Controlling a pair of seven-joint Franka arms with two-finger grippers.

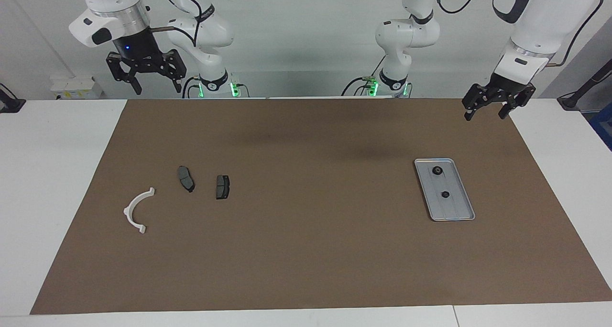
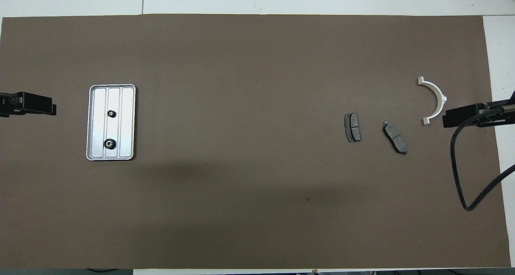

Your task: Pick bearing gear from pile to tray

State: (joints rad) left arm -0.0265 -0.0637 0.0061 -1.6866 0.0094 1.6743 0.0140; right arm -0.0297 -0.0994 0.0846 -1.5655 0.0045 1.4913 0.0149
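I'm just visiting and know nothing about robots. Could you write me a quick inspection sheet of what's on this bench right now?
Surface: brown mat over a white table.
Job's things: silver tray holding two small black gears.
Clutter: white half-ring bracket and two dark grey plates, toward the right arm's end.
Hands: left hand raised, open, empty; right hand raised, open, empty.
Cables: black cable looping from the right arm.
Surroundings: white wall, a white box, a dark stand and a blue bin.

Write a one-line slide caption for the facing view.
Two gears lie in the tray; left pincer and right pincer hang open, empty.
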